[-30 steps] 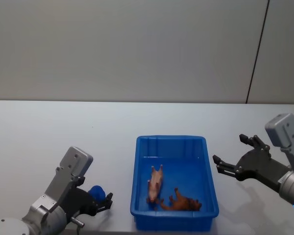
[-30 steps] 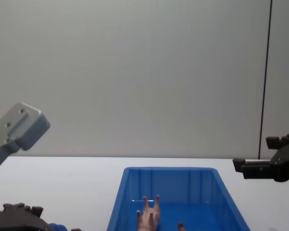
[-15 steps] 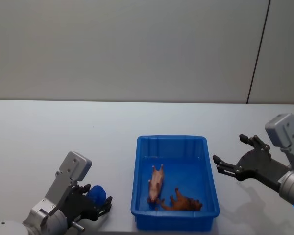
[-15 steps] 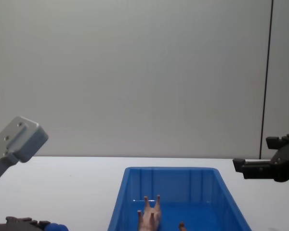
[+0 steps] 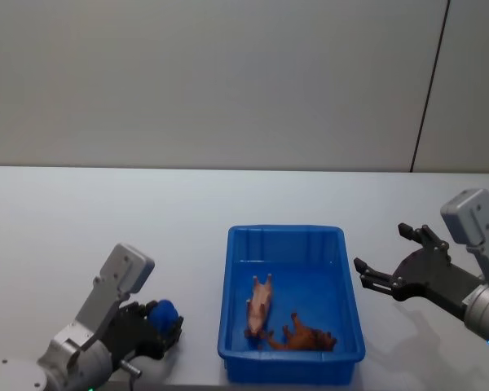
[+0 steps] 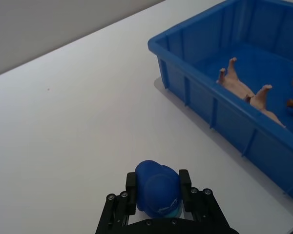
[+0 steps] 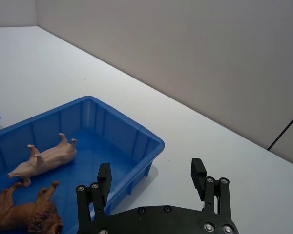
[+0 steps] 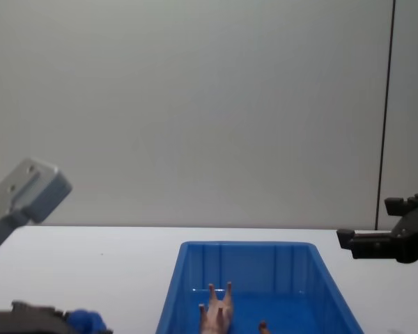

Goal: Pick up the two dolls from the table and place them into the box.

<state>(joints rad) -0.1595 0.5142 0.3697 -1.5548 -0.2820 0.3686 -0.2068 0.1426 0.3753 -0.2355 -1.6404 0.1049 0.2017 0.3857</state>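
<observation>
I had the left gripper closed around the blue doll, one finger on each flank, with the toy's rounded top standing proud of the fingertips and the white table directly beneath it. From the head camera the doll sat at the gripper's front end, and the blue box lay off to the side of that gripper, near but not touching. The pale pink doll was already on the box floor, on its side with legs out, and a brown animal figure lay just beside it.

My main worry was the grip itself. The doll is round and smooth, and the fingers seemed to hold it low on its body, so I judged it could squirm or roll out once the arm swung sideways. A second risk was the tall rim: if I carried the toy across too low, the fingers or the doll would clip the near wall and shove the box along the table. Releasing before the gripper was fully past the rim would drop the doll on the edge and let it bounce outside.

The right gripper hung with its fingers spread wide, holding nothing, off the box's far side from the working arm.
</observation>
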